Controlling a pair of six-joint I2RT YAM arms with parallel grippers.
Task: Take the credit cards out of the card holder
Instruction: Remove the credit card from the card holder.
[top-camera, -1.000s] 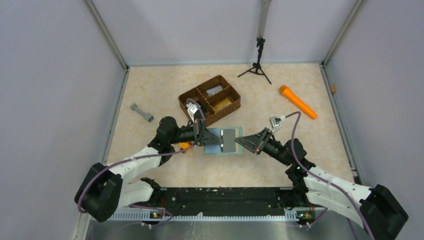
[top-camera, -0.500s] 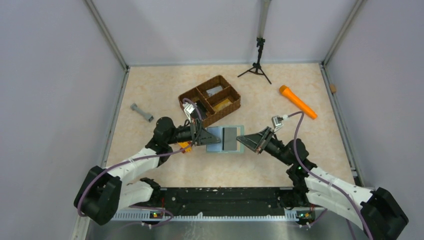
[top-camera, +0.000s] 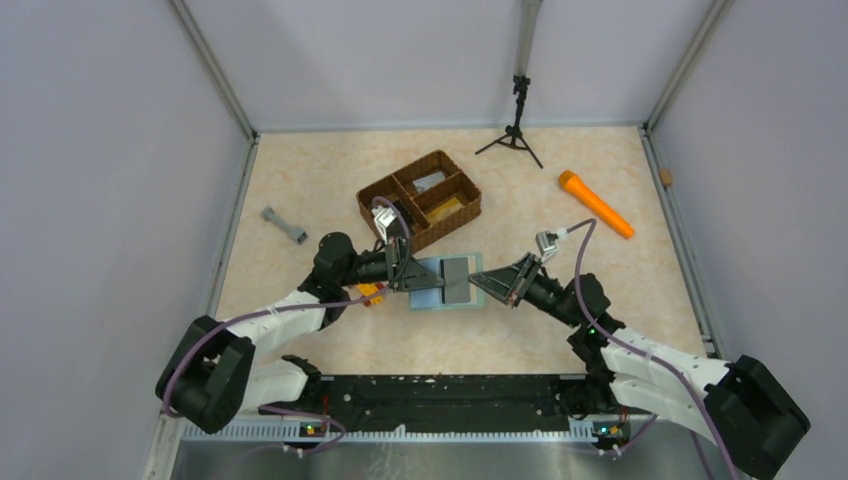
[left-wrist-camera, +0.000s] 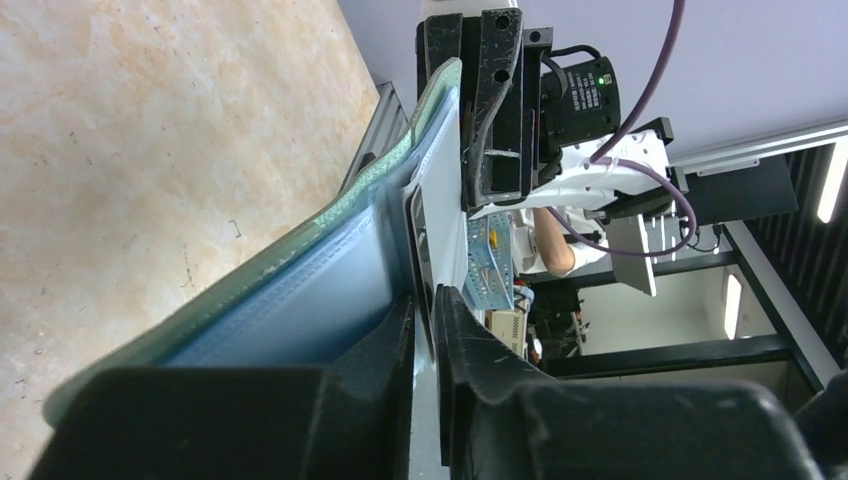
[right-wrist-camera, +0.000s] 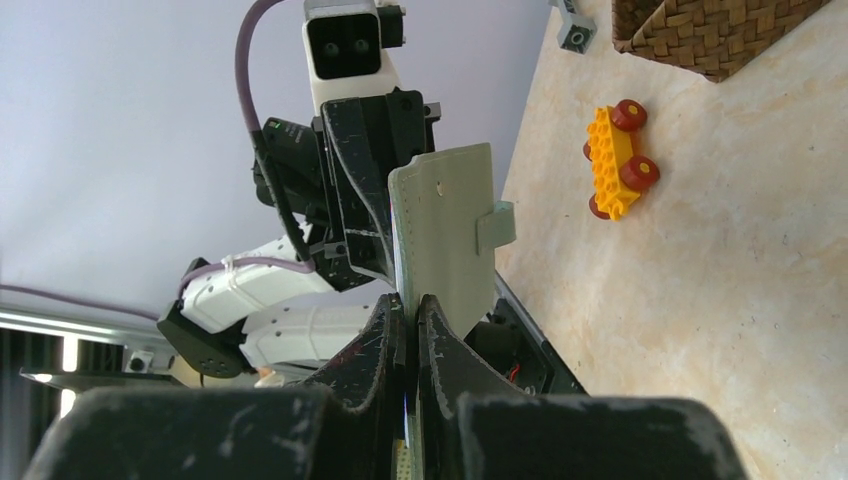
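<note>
The card holder (top-camera: 428, 283) hangs open between my two grippers, well above the table. Its left half shows pale blue pocket, and a dark grey credit card (top-camera: 457, 280) lies on its right half. My left gripper (top-camera: 406, 273) is shut near the holder's middle. In the left wrist view its jaws pinch a thin pale card (left-wrist-camera: 414, 250) beside the blue pocket (left-wrist-camera: 300, 310) and green cover (left-wrist-camera: 330, 215). My right gripper (top-camera: 490, 283) is shut on the holder's right edge; the right wrist view shows the grey-green panel (right-wrist-camera: 440, 230) with its tab.
The brown woven basket (top-camera: 420, 199) stands just behind the holder, with a silvery piece and a yellowish piece inside. A yellow toy car (right-wrist-camera: 615, 160) lies under the left arm. A grey dumbbell (top-camera: 284, 225), an orange torch (top-camera: 596, 204) and a small tripod (top-camera: 516, 125) lie farther off.
The holder and both grippers have hardly moved. Both grips are unchanged.
</note>
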